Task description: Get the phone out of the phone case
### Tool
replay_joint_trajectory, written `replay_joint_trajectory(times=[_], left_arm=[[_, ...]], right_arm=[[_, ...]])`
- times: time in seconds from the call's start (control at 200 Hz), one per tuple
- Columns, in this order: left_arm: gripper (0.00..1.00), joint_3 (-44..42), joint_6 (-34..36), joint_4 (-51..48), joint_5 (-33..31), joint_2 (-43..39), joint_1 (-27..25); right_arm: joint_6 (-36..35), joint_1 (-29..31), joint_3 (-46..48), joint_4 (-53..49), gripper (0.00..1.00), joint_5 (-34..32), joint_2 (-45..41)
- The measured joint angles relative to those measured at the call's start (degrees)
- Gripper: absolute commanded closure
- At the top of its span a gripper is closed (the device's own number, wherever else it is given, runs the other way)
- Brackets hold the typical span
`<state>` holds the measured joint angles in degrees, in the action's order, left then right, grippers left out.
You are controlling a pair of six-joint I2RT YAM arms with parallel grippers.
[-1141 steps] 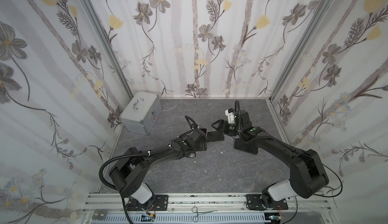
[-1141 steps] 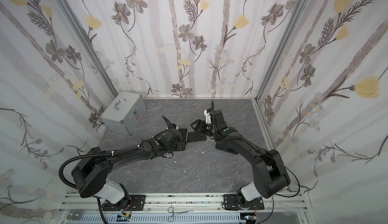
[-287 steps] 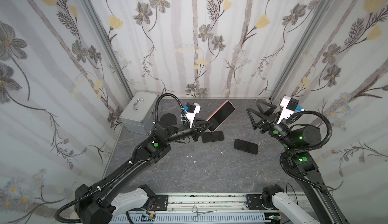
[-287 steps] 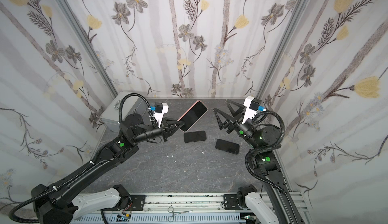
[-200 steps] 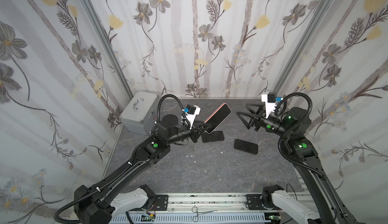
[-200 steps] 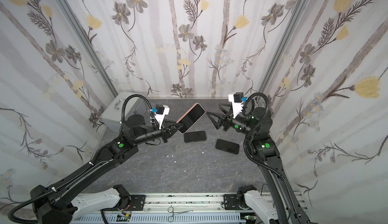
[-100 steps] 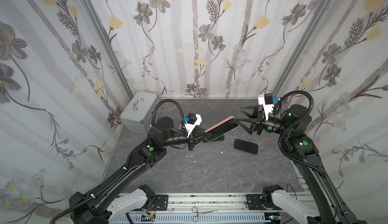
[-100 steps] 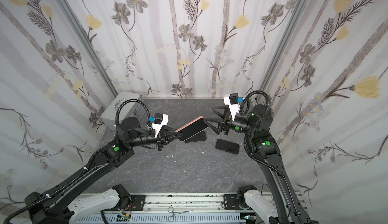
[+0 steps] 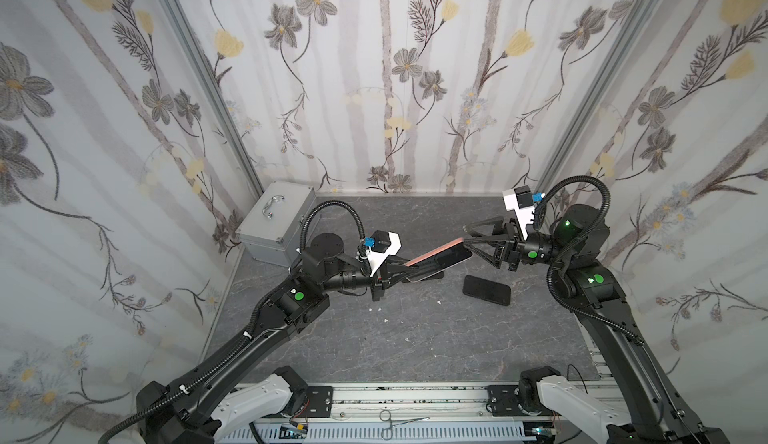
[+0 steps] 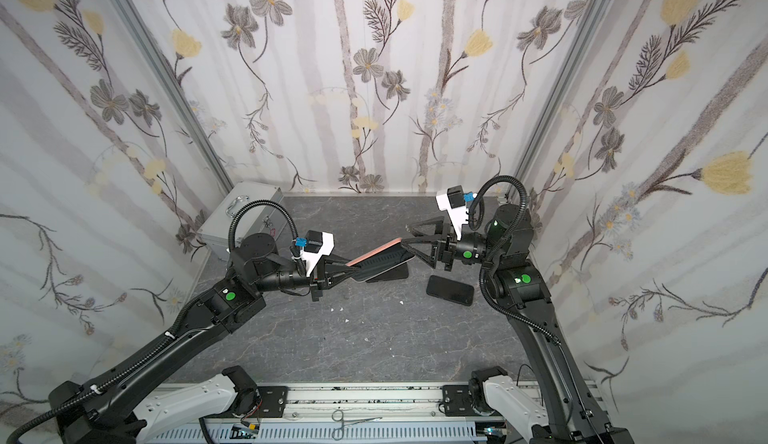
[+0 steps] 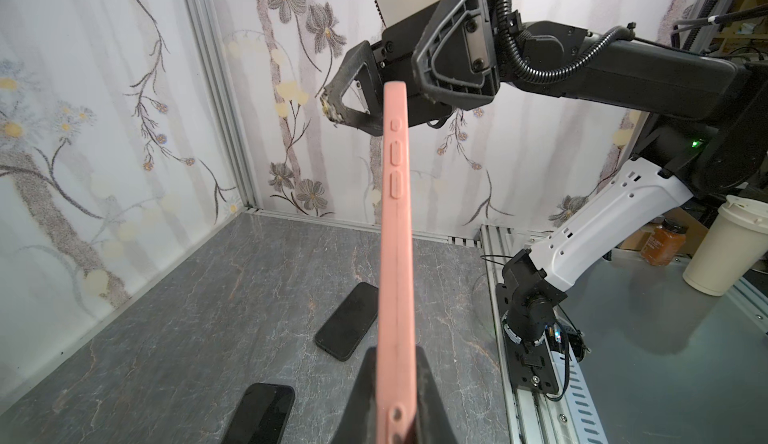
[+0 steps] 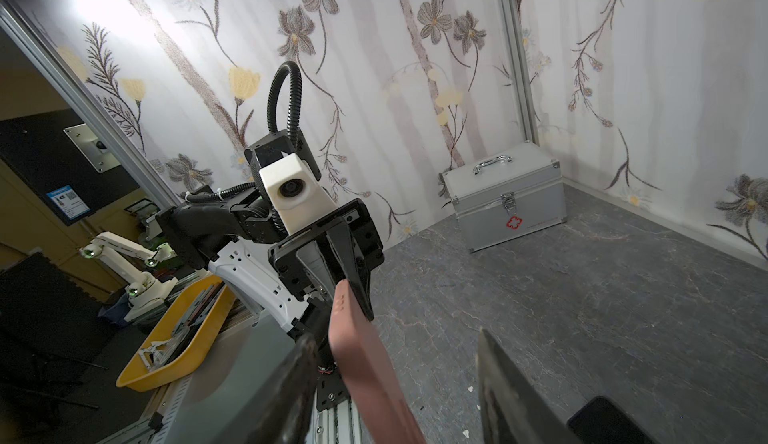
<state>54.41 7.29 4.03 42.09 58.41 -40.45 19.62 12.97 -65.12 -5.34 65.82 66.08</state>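
Two pincers now meet on one item | left pincer [image 9: 405,270] clamps the near end of the pink phone case [image 9: 434,252], aloft over the desk [image 9: 415,338] | right pincer [image 9: 468,236] has arrived, jaws narrowing astride the far end, not yet gripping | phone [image 9: 453,258] sits inside the case; peeling looks ready to begin

The raised pink phone case [image 10: 380,260] hides most of a dark phone [image 10: 392,275] lying on the surface beneath it. In the right wrist view, the frame's edge crops a black handset [image 12: 602,423] and the right pincer [image 12: 394,335], whose fingers [image 12: 291,392] are blurred.
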Motion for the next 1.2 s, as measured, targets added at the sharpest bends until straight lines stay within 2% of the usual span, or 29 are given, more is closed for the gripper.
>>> replay_joint_trajectory(times=[0.265, 0.55, 0.814, 1.199], left_arm=[[1.0, -0.02, 1.38, -0.04, -0.02, -0.5, 0.02], [1.0, -0.39, 2.16, 0.0, -0.15, -1.27, -0.61], [1.0, -1.16, 3.15, 0.28, -1.09, -1.92, -1.49], [1.0, -1.29, 4.28, 0.37, -0.85, -1.97, -2.21]], right_arm=[[1.7, 1.9, 0.13, 0.09, 0.5, 1.11, 1.18], [6.16, 3.17, 2.34, 3.45, 0.54, 3.3, 1.31], [12.72, 3.52, 4.76, 10.29, 0.51, 4.76, 0.72], [16.39, 4.02, 5.68, 14.6, 0.45, 4.74, 0.17]])
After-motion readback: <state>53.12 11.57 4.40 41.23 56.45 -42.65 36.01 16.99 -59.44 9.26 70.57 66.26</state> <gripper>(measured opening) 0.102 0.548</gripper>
